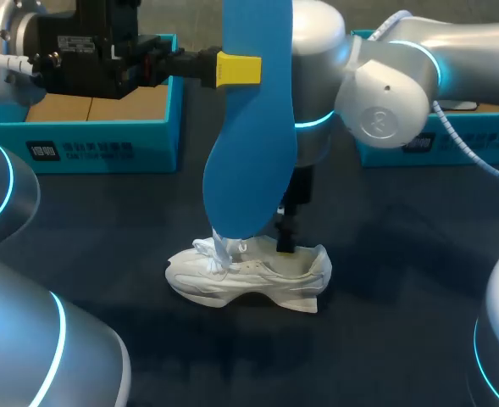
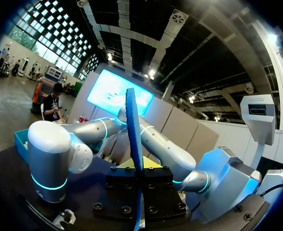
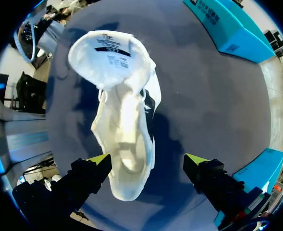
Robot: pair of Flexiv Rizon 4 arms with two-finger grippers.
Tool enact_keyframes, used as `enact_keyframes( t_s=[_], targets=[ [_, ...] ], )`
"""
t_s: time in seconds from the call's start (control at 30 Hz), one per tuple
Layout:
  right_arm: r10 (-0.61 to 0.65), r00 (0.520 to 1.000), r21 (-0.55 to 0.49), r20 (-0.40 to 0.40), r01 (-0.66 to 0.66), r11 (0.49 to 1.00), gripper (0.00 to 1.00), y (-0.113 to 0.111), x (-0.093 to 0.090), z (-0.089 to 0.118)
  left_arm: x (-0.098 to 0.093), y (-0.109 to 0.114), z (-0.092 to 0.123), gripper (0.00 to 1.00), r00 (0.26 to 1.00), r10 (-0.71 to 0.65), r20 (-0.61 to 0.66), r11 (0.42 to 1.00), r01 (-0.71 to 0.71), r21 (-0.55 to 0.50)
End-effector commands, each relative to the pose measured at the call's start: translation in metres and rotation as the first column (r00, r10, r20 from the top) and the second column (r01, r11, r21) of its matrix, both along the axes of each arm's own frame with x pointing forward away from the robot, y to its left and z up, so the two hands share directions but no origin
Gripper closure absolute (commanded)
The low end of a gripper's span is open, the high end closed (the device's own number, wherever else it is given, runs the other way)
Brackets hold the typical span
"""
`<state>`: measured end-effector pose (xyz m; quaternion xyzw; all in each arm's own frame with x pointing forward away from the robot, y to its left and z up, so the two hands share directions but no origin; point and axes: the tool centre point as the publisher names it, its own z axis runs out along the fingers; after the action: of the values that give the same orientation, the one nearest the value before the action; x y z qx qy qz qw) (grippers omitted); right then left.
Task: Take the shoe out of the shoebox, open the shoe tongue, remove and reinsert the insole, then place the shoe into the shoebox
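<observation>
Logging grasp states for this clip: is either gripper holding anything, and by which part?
The left gripper is shut on the blue insole, pinching its narrower upper part. The right gripper is open over the white shoe, holding nothing.

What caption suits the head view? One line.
Left arm holds the blue insole upright above the white shoe; right arm at its heel.

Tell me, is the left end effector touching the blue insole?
Touching. The left wrist view shows the insole edge-on, pinched between both fingers of the left end effector; the head view shows a yellow tip against it.
</observation>
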<state>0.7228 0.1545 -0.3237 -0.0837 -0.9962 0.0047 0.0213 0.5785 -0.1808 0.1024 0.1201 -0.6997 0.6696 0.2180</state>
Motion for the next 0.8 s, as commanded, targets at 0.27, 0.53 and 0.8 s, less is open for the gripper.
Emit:
enact_keyframes(
  t_s=[0.27, 0.53, 0.8],
  targets=[
    [-0.003, 1.000, 0.007, 0.020, 0.003, 1.000, 0.00, 0.015, 0.008, -0.037, 0.000, -0.001, 0.000, 1.00, 1.000, 0.000, -0.001, 1.000, 0.000, 0.003],
    [-0.017, 0.999, 0.000, 0.028, 0.017, 1.000, 0.00, 0.019, 0.010, -0.055, 0.000, -0.001, 0.000, 1.00, 1.000, 0.000, -0.001, 1.000, 0.000, 0.003],
    [-0.020, 1.000, -0.015, 0.010, 0.021, 1.000, 0.00, 0.022, 0.009, -0.074, 0.000, -0.001, 0.000, 1.00, 1.000, 0.000, -0.001, 1.000, 0.000, 0.003]
  ],
)
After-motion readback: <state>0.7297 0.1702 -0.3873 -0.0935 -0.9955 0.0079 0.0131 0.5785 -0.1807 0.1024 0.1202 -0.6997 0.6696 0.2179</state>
